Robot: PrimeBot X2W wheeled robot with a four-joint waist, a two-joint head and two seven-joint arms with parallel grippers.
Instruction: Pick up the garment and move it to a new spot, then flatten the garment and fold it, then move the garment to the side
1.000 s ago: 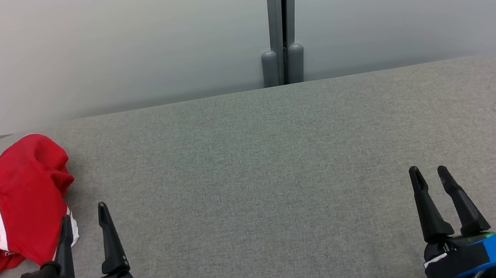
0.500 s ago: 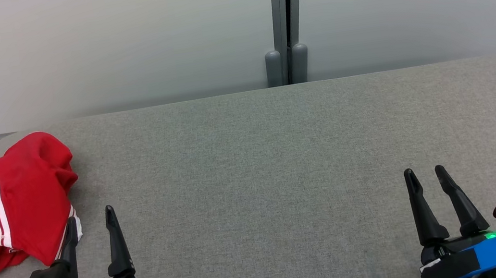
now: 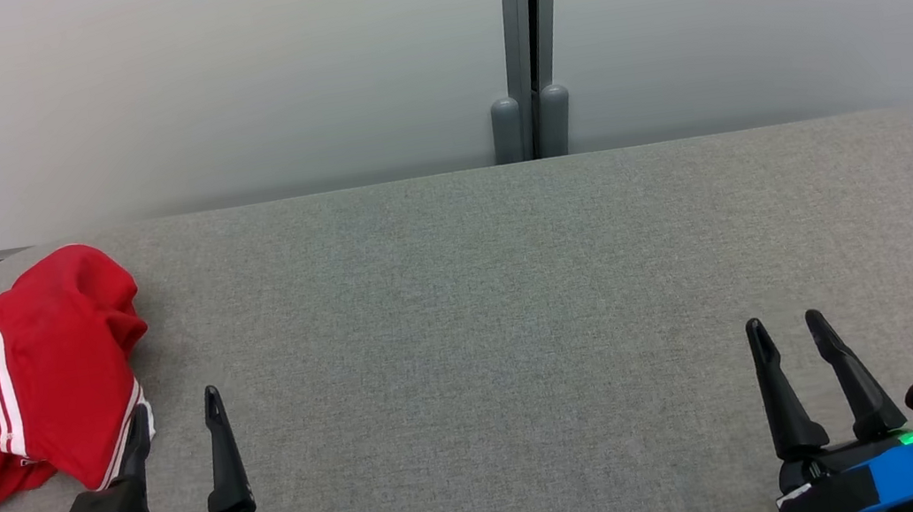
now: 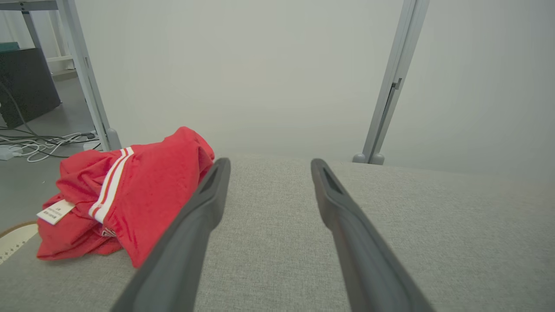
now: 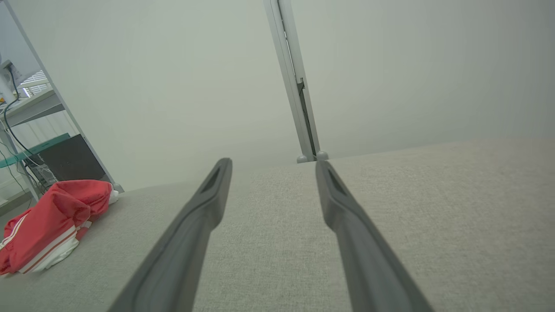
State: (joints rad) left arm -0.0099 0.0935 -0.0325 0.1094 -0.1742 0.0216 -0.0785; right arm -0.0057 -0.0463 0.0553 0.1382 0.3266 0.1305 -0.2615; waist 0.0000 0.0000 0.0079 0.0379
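In left wrist view, garment (image 4: 143,190); cables (image 4: 45,144) behind

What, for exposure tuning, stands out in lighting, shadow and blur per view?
Head view: soft even light; the crumpled red white-striped garment casts a faint shadow on the grey fabric table. Left wrist view: the left gripper blurs near the lens. Right wrist view: the grey metal post leans.

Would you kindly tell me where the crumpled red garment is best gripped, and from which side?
Probably the raised bunched hump at the far right of the red garment, taken from above by the left gripper, open just beside it. The heap stands highest there, giving a fold to pinch; its near edges lie flat on the table.
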